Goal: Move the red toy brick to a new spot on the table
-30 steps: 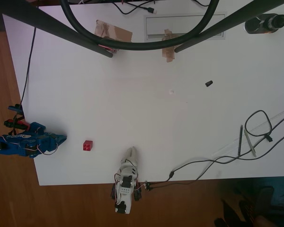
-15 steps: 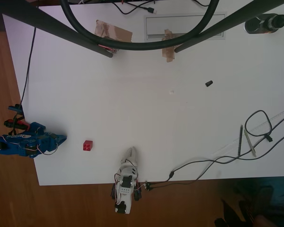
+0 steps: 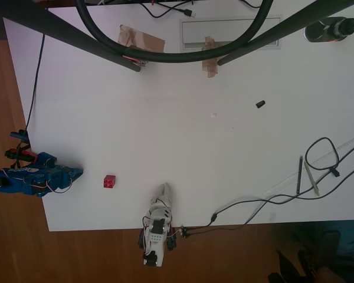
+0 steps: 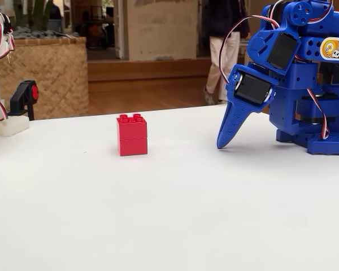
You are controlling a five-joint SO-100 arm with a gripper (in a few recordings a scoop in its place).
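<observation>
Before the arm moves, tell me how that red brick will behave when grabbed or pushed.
The red brick looks like rigid plastic, so it probably won't deform. Its flat base on the table suggests it slides rather than rolls. Its smooth, glossy sides may slip; it stands a little taller than wide, so a high push could tip it.

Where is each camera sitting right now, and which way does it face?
Overhead view: above the table, looking straight down; the blue arm's hand sits at the picture's left edge.
Fixed view: low, near tabletop height, looking level across the table; the hand points tip-down at the right.
Shared: both show the red toy brick standing beside the hand, apart from it.
</observation>
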